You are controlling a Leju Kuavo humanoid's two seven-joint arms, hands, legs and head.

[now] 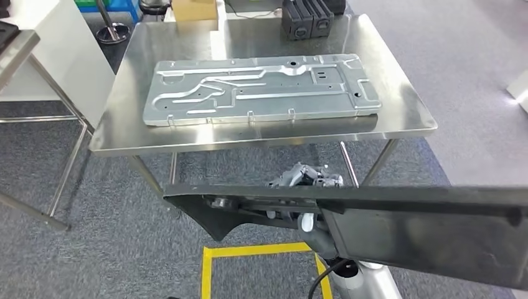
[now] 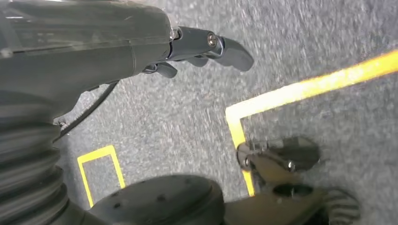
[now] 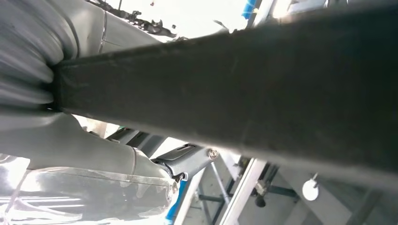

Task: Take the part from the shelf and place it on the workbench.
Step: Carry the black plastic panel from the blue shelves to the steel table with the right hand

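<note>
The right hand (image 1: pixel 306 177) is clamped on a long dark part (image 1: pixel 398 218), held roughly level in front of the bench (image 1: pixel 261 140). In the right wrist view the part (image 3: pixel 263 89) crosses the frame just in front of the fingers (image 3: pixel 187 157). The left hand (image 2: pixel 206 47) hangs over the floor with fingers loosely curled and holds nothing; it is open.

A stamped plate (image 1: pixel 258 87) already lies on most of the bench top.

Judged step: carry and set down.
- Keep the part above the bench edge while advancing; at present it sits higher than the top.
- Keep it level; the long overhang is likely to swing.
- Choose a landing spot that avoids the plate, or rests flat on it.
- Lower until supported, then release
</note>
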